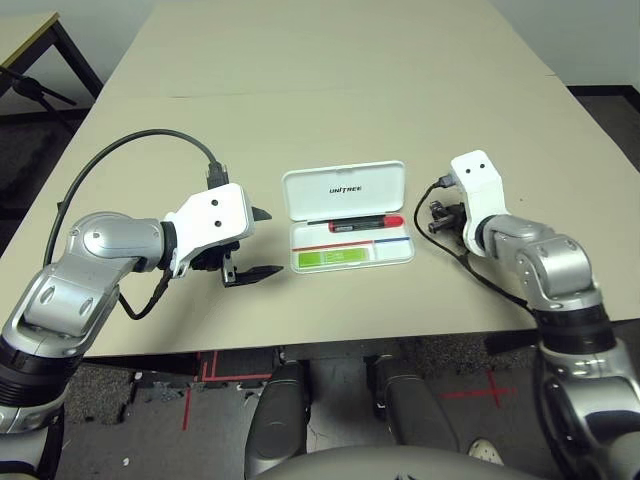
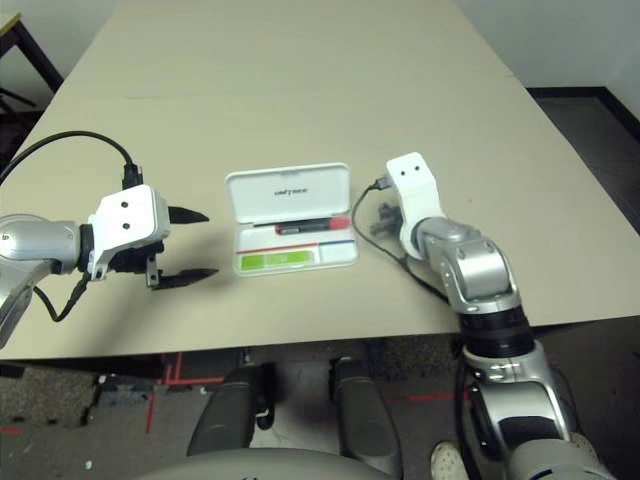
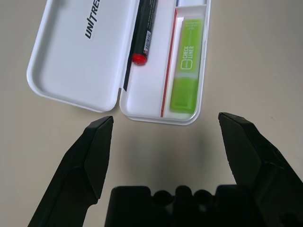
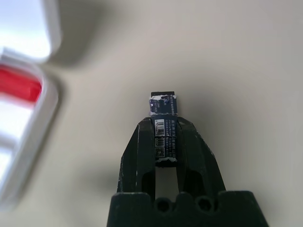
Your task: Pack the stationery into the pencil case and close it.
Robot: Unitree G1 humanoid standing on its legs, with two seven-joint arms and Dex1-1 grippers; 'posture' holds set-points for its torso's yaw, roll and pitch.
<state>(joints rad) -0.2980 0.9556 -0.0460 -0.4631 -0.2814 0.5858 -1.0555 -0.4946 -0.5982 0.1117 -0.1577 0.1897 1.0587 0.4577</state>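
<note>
Holding dark block [image 4: 163, 124] clamped in right claw [image 4: 163, 130], just right of open case [image 1: 350, 255] on tabletop [image 1: 330, 100]; case lies leftward, long axis left-right. Marker [image 1: 365, 223], green stick [image 1: 333, 258] already inside. Left claw [image 1: 252, 243] apart, left of case.

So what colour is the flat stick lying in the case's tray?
Lime green, with white lettering; the flat stick shows best in the left wrist view.

White pencil case [image 1: 345, 190], red marker [image 1: 366, 224], lime-green stick [image 1: 335, 259]
</note>
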